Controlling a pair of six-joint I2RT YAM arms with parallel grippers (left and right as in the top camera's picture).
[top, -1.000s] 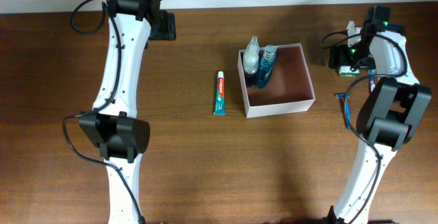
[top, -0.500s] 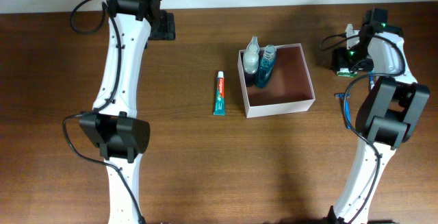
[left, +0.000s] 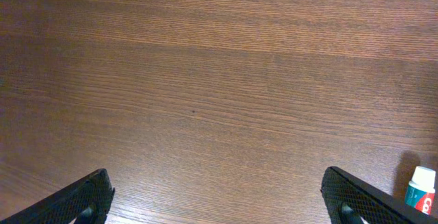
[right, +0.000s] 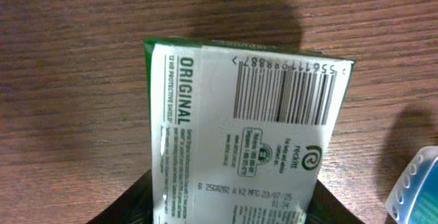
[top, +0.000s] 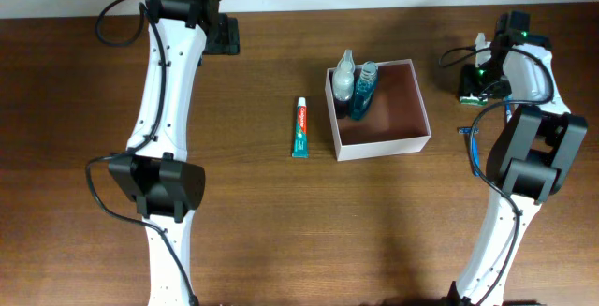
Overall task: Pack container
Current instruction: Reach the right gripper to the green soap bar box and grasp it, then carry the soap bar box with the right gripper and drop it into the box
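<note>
The container (top: pixel 418 109), a square white-walled box with a reddish-brown inside, stands mid-table. A clear bottle (top: pixel 344 78) and a blue bottle (top: pixel 363 89) stand in its left part. My right gripper (top: pixel 471 83) is shut on a green-white soap packet (top: pixel 470 97) to the right of the container. In the right wrist view the packet (right: pixel 243 121) fills the space between my right gripper's fingers (right: pixel 229 209), barcode side up. My left gripper (top: pixel 221 36) is at the far left back. It is open and empty over bare wood in the left wrist view (left: pixel 215 186).
A toothpaste tube (top: pixel 300 127) lies on the table left of the container, and its cap end shows in the left wrist view (left: pixel 419 190). A black cable (top: pixel 471 144) hangs by the right arm. A light blue object (right: pixel 416 186) is at the right wrist view's edge.
My right gripper has closed on the soap packet. The left arm has not moved.
</note>
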